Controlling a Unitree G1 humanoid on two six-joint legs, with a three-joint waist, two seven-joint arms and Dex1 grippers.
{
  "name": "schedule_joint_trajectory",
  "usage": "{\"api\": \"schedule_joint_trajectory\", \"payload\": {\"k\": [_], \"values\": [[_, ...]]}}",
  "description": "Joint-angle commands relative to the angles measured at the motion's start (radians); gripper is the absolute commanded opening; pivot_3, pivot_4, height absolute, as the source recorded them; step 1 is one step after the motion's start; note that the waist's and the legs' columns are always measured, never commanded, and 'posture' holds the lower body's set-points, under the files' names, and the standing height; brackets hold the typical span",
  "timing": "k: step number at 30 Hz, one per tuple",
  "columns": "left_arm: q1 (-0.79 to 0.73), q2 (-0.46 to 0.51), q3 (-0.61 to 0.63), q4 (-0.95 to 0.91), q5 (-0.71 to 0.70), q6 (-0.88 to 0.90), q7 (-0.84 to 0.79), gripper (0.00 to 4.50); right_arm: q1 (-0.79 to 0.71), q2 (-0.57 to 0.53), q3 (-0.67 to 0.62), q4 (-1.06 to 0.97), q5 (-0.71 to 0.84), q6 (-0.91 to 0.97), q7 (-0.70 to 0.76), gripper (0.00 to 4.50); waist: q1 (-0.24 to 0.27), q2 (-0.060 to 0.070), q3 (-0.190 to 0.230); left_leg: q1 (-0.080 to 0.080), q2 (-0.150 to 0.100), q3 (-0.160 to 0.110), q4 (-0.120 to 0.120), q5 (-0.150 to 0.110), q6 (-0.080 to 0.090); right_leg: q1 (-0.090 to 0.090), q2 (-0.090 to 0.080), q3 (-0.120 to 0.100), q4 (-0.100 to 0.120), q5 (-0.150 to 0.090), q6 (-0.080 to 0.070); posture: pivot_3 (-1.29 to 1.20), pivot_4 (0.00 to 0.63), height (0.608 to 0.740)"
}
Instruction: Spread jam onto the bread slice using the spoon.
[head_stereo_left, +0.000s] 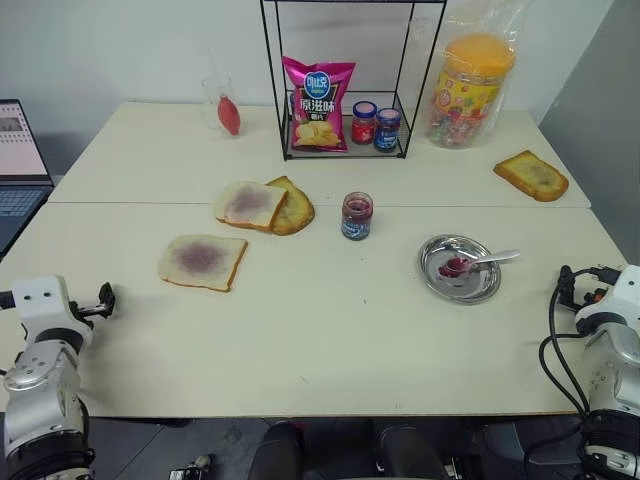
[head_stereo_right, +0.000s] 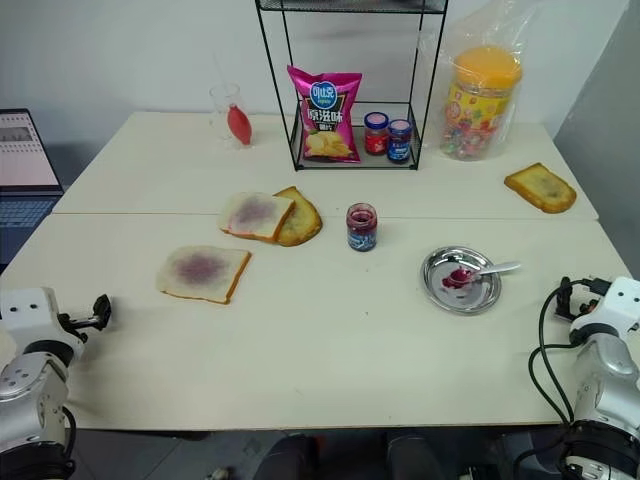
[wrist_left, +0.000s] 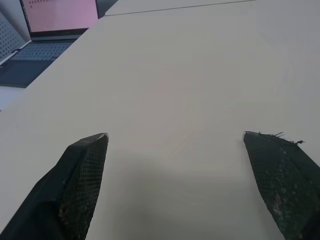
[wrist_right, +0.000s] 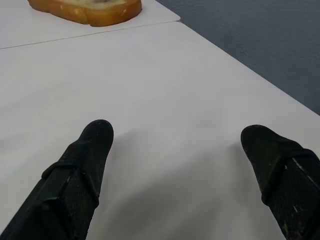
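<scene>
The bread slice (head_stereo_left: 202, 261), pale with a purple smear at its centre, lies left of the table's middle. The jam fills a small clear jar with a blue label (head_stereo_left: 356, 216), standing open near the centre. The spoon (head_stereo_left: 487, 259) rests with its red-smeared bowl in a round metal dish (head_stereo_left: 445, 283) on the right. My left gripper (wrist_left: 175, 136) stands open over bare table at the near left edge, well short of the bread. At the near right edge my right gripper (wrist_right: 177, 131) is open too, with nothing between its fingers, to the right of the dish.
A white slice overlapping a toast (head_stereo_left: 266, 206) lies behind the bread. Another toast (head_stereo_left: 531, 175) sits far right. A wire rack (head_stereo_left: 350, 150) holds a chips bag and two lidded jars. A candy jar (head_stereo_left: 470, 90), a glass (head_stereo_left: 222, 105) and a laptop (head_stereo_left: 18, 170) line the edges.
</scene>
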Motion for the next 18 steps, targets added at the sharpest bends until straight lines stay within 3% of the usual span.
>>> {"api": "schedule_joint_trajectory", "payload": {"k": [1, 6, 9, 13, 16, 18], "values": [[0.003, 0.026, 0.02, -0.016, 0.0, -0.014, -0.001, 4.5, -0.002, -0.008, -0.028, -0.024, 0.009, -0.02, -0.01, 4.48, 0.0, 0.0, 0.0, 0.0, 0.0, 0.0, 0.0, 0.0, 0.0, 0.0, 0.0, 0.0, 0.0, 0.0, 0.0, 0.0, 0.15, 0.74], [0.025, 0.042, 0.037, -0.058, -0.014, 0.006, -0.017, 4.5, 0.001, -0.022, -0.027, -0.06, 0.012, -0.008, 0.001, 4.48, 0.0, 0.0, 0.0, 0.0, 0.0, 0.0, 0.0, 0.0, 0.0, 0.0, 0.0, 0.0, 0.0, 0.0, 0.0, 0.0, 0.15, 0.74], [0.061, 0.076, 0.089, -0.184, -0.19, 0.153, -0.175, 4.5, -0.026, -0.074, 0.023, -0.232, 0.132, 0.101, 0.16, 4.48, -0.005, 0.0, 0.0, 0.0, 0.0, 0.0, 0.0, 0.0, 0.0, 0.0, 0.0, 0.0, 0.0, 0.0, 0.0, 0.0, 0.15, 0.74], [0.065, 0.113, 0.102, -0.25, -0.287, 0.284, -0.254, 4.5, -0.045, -0.13, 0.058, -0.353, 0.219, 0.219, 0.251, 4.48, -0.005, 0.0, 0.0, 0.0, 0.001, -0.001, 0.0, 0.0, 0.0, 0.0, 0.0, -0.001, 0.001, 0.0, 0.001, 0.0, 0.15, 0.74], [-0.029, 0.145, 0.05, -0.229, -0.388, 0.465, -0.317, 4.5, -0.109, -0.237, 0.203, -0.547, 0.47, 0.46, 0.487, 4.48, -0.006, 0.001, 0.001, 0.001, 0.001, -0.001, 0.001, 0.0, 0.0, 0.001, 0.001, -0.001, 0.001, -0.002, 0.002, 0.0, 0.15, 0.74], [-0.095, 0.143, 0.003, -0.183, -0.371, 0.492, -0.317, 4.5, -0.142, -0.268, 0.283, -0.605, 0.548, 0.54, 0.572, 4.48, -0.004, 0.001, 0.0, 0.001, 0.002, -0.003, 0.001, 0.0, 0.001, 0.001, 0.002, -0.003, 0.001, -0.002, 0.002, 0.0, 0.15, 0.74]]}}
